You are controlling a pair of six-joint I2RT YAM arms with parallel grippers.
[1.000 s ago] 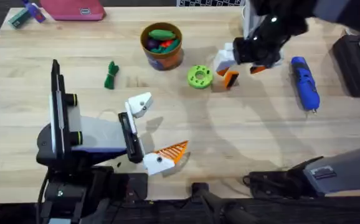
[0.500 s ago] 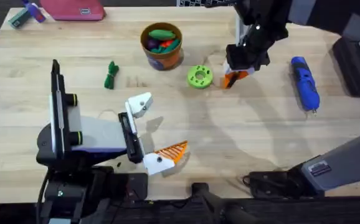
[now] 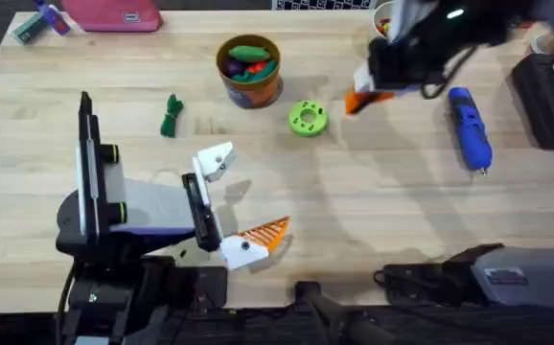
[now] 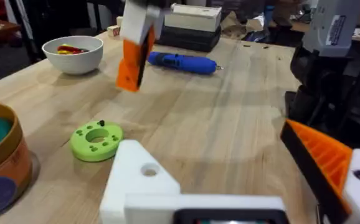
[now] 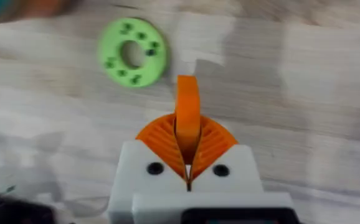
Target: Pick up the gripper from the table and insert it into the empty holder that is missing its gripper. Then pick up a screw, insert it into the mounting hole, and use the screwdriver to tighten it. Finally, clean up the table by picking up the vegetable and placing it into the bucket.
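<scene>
Above: right end effector (image 5: 187, 134) clenched on orange gripper (image 5: 187, 112), raised off desk (image 3: 373, 201) near far edge, between green disc (image 3: 307, 118) and screwdriver (image 3: 470, 127). Left end effector (image 3: 231, 203) released near front edge, empty holder (image 3: 216, 159) bare. Vegetable (image 3: 170, 116) left of bucket (image 3: 249, 70).

The gripper (image 5: 187, 112) was orange, pinched between orange ribbed pads (image 5: 158, 137). The disc (image 3: 307, 118) was bright green, the screwdriver (image 3: 470, 127) blue and black, the vegetable (image 3: 170, 116) dark green, the bucket (image 3: 249, 69) orange-brown.
</scene>
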